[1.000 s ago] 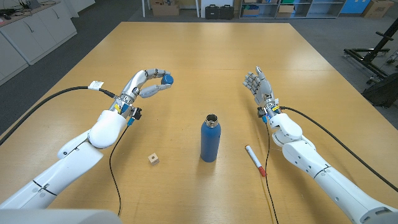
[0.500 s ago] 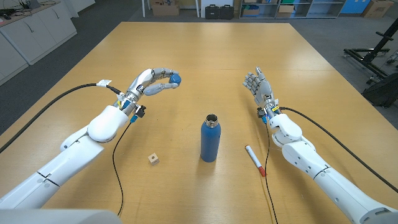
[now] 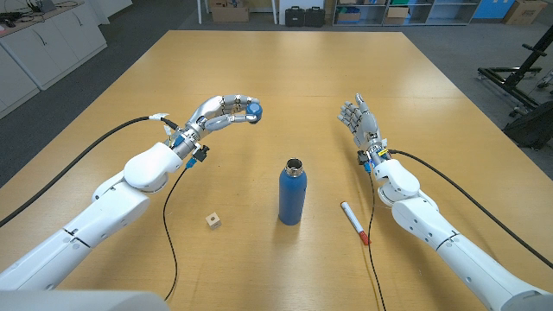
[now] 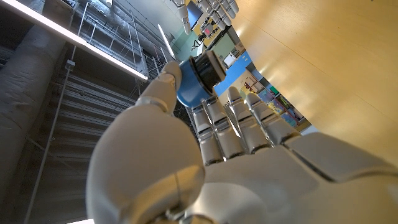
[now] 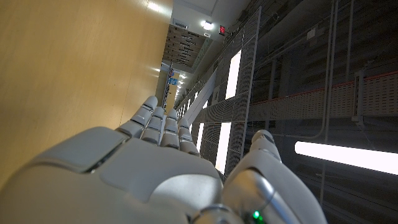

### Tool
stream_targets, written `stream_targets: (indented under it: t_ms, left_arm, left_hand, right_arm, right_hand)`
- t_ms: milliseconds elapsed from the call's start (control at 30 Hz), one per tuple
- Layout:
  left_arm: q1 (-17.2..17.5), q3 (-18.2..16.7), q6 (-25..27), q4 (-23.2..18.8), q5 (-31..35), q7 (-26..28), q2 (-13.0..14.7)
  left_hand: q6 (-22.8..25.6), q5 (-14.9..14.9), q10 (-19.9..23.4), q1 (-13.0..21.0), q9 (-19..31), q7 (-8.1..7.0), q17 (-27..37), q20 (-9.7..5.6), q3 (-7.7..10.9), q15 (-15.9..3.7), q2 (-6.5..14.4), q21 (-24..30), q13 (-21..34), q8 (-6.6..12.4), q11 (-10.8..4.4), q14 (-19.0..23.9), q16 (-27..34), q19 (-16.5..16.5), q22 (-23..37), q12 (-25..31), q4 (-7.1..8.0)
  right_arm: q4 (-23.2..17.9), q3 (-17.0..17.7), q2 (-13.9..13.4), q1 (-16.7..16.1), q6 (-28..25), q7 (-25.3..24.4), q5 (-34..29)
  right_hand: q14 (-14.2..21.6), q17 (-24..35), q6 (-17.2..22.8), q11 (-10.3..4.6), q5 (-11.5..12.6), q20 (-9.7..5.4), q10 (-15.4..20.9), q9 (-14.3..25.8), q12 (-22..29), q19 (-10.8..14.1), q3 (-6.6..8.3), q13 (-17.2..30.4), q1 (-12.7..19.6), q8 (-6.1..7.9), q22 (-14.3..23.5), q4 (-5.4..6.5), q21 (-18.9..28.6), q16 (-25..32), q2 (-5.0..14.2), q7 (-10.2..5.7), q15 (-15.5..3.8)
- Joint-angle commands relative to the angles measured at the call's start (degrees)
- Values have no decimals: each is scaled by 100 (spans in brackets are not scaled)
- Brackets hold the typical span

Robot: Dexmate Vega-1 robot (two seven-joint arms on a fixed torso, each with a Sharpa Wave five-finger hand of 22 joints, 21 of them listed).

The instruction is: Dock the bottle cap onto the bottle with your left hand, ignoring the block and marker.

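My left hand (image 3: 222,113) is raised above the table left of centre and pinches the blue bottle cap (image 3: 254,111) at its fingertips. In the left wrist view the blue cap (image 4: 195,81) with its dark threaded end sits between thumb and fingers of that hand (image 4: 205,143). The blue bottle (image 3: 292,192) stands upright near the table's middle, its mouth uncovered, below and to the right of the cap. My right hand (image 3: 360,118) stands to the right of the bottle with fingers apart and holds nothing; its palm fills the lower part of the right wrist view (image 5: 149,168).
A small wooden block (image 3: 212,221) lies left of the bottle near the front. A white marker with a red cap (image 3: 354,223) lies right of the bottle by my right forearm. Black cables trail from both wrists over the wooden table (image 3: 285,78).
My left hand has carried the cap to the right, closer to the bottle. The right hand, bottle, block and marker have not moved.
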Motion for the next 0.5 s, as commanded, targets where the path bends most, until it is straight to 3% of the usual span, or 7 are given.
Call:
stream_targets:
  t_ms: [33, 300, 500]
  left_arm:
    - [-334, 317, -6, 108, -943, -818, 100]
    - [-335, 279, 421, -183, -1523, -1033, 407]
    - [-320, 193, 626, -400, -1588, -1044, 687]
  left_hand:
    - [655, 22, 776, -101, 37, -471, 10, -46, 200, -953, 172, 4, 49, 136, -652, 57, -5, 11, 9, 32, 167]
    - [675, 27, 799, -119, 40, -458, 12, -41, 210, -959, 189, 4, 51, 138, -656, 67, -2, 8, 9, 29, 172]
    - [676, 30, 823, -128, 41, -449, 12, -46, 215, -959, 195, 3, 52, 134, -655, 71, -1, 6, 9, 31, 171]
  right_arm:
    - [-19, -25, 20, -10, 17, -23, -29]
    - [-77, -12, 15, -48, 31, -73, -57]
    - [-109, -4, 8, -75, 43, -80, -60]
  right_hand:
    - [35, 12, 36, 15, 2, -4, 33, 30, 0, 29, -29, 8, 21, -17, 34, -11, -15, -3, 47, 33, 16]
    - [34, 12, 30, 11, 2, -4, 37, 30, 1, 26, -31, 8, 21, -20, 35, -12, -28, -4, 48, 24, 21]
    - [40, 12, 33, 21, 2, -5, 33, 30, -1, 32, -32, 8, 21, -19, 35, -12, -34, -3, 49, 37, 17]
